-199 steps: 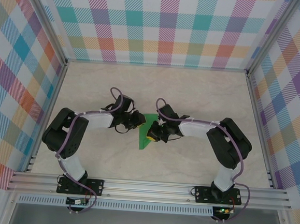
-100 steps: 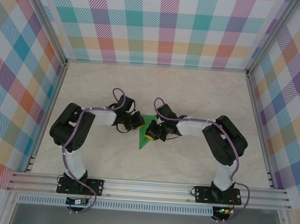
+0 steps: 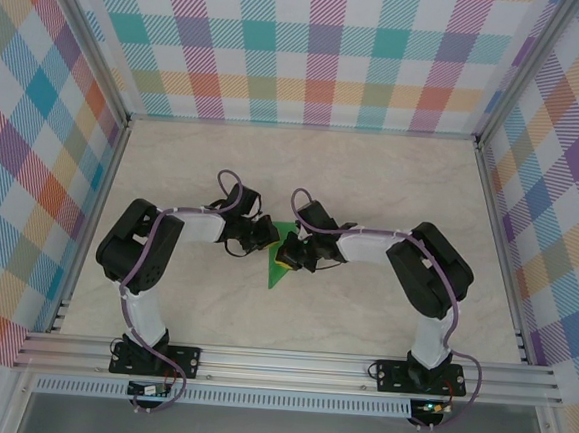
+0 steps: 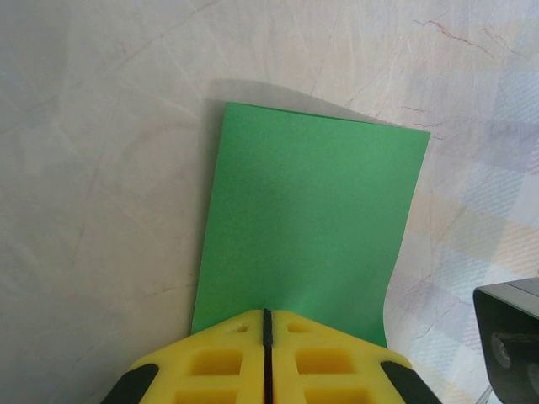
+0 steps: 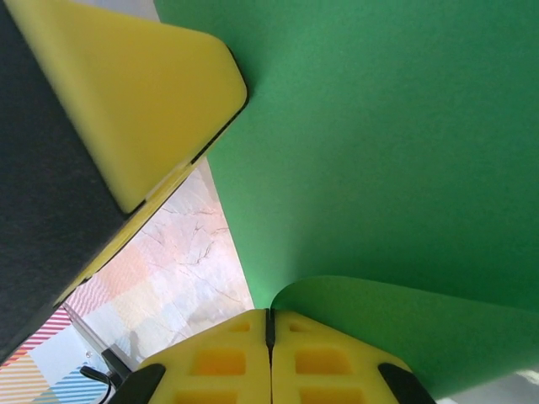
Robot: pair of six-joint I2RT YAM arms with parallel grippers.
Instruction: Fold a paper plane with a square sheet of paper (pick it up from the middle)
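Observation:
The square sheet of paper (image 3: 277,268) is bright green and sits mid-table between my two grippers, showing from above as a narrow wedge pointing toward me. My left gripper (image 3: 267,237) is at its left side. In the left wrist view the left gripper (image 4: 268,313) is shut at the near edge of the sheet (image 4: 312,219), which stretches away flat. My right gripper (image 3: 287,257) is at its right side. The right gripper (image 5: 270,313) is shut where a flap of the sheet (image 5: 379,151) curls over. One yellow left fingertip (image 5: 126,93) touches the sheet's edge.
The table (image 3: 392,185) is pale marble-patterned, boxed by checked walls (image 3: 313,48) on three sides. An aluminium rail (image 3: 288,362) runs along the near edge by the arm bases. The right wrist's dark housing (image 4: 509,337) is close beside the sheet.
The left gripper has closed at the sheet's edge and the left arm's elbow has swung inward. The right gripper has shifted slightly left, still shut on the sheet.

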